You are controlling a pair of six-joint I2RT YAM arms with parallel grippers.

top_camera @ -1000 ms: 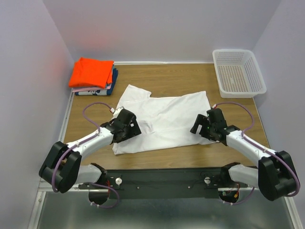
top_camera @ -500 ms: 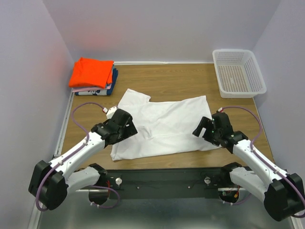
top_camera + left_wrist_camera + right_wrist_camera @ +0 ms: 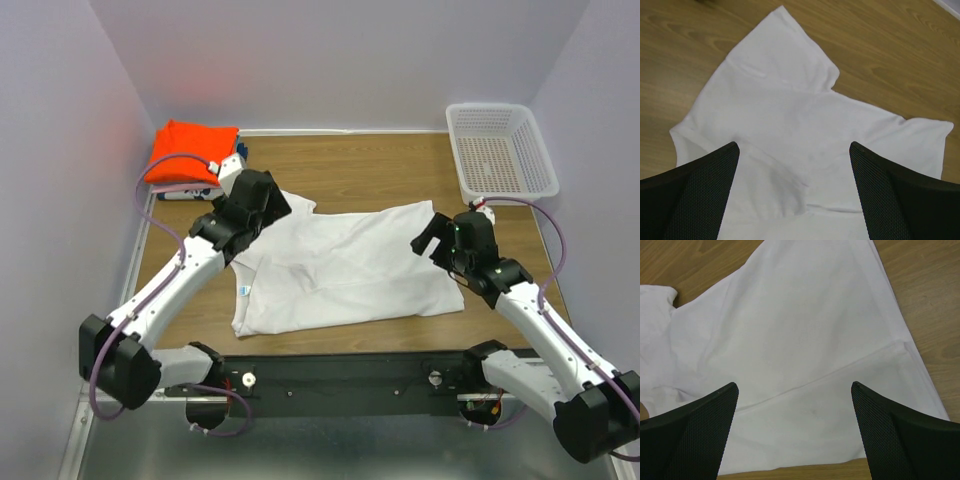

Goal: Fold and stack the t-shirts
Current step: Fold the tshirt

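I see the left jaws and right jaws both spread wide, holding nothing, above the white shirt (image 3: 345,265) lying on the surface (image 3: 370,165); the orange shirt (image 3: 190,150) sits folded at its far-left corner.

The white t-shirt (image 3: 345,262) lay folded in half lengthwise and lightly creased at the centre. One short sleeve pointed toward 11 o'clock, and a small neck label (image 3: 246,290) showed near its 8 o'clock corner. At 10 o'clock, well apart, the folded orange t-shirt (image 3: 185,150) rested atop the dark blue t-shirt (image 3: 240,151), which showed only at its edge.
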